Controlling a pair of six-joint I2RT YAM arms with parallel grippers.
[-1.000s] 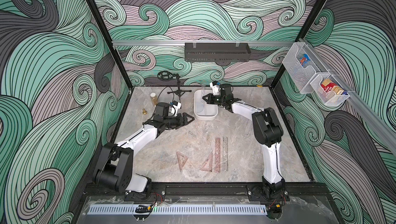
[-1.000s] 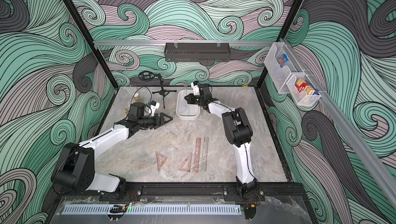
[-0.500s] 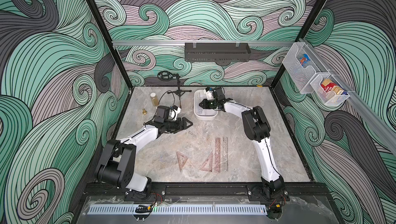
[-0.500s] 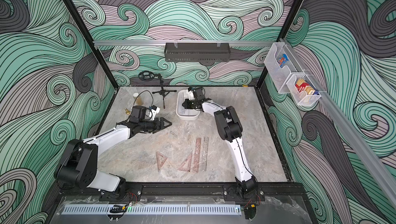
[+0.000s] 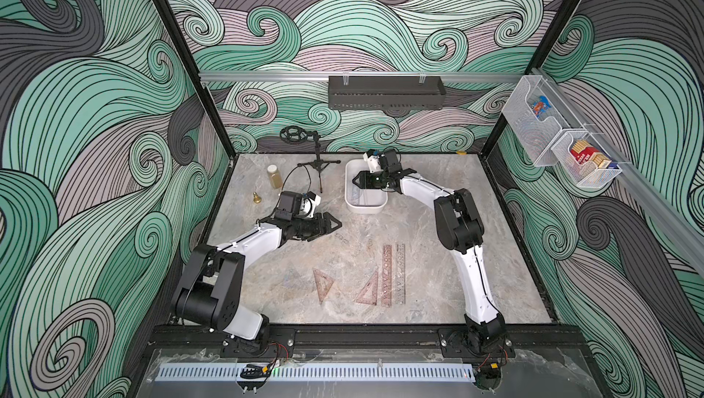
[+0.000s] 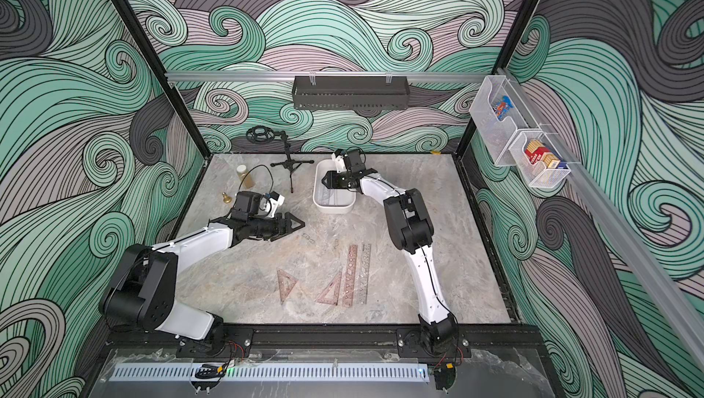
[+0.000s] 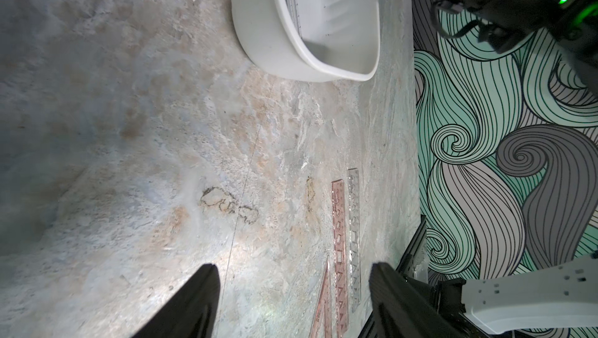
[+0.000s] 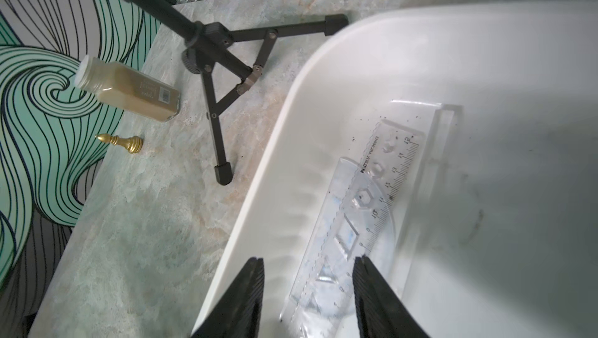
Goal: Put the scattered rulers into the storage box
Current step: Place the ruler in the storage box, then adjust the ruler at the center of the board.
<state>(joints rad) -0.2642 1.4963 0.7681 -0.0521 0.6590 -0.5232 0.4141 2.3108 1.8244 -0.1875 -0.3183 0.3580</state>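
Storage box sits on the counter above centre in both top views, its long side running up the frame. The right gripper hangs over its upper half with the jaws partly spread and nothing clamped. This placement suits dropping a piece inside the walls. The left gripper hovers at centre left, wide open and empty, and points across the counter. Four rulers lie outside the box in the lower centre. A pinkish-brown ruler and a clear straight ruler lie side by side. Two set squares lie to their left, one just beside the pinkish-brown ruler. I judge the task to be partly done.

Left wrist view: the left gripper shows two dark fingers well apart over bare counter, with nothing between them. The box wall is at upper centre, and a scale edge shows inside it. The two straight rulers run down the lower right of the frame. The gripper's wide, low pose appears to be readiness for a flat pick.

Right wrist view: the right gripper stands over the box interior, jaws parted. A boxed ruler lies flat on the floor below, free of both fingers as far as can be seen. A second clear piece lies under it, seemingly the protractor. Both lie along the box, the direction in which a long ruler fits. A tripod, a bottle and a gold pawn stand outside the box at upper left. They are no part of the task.
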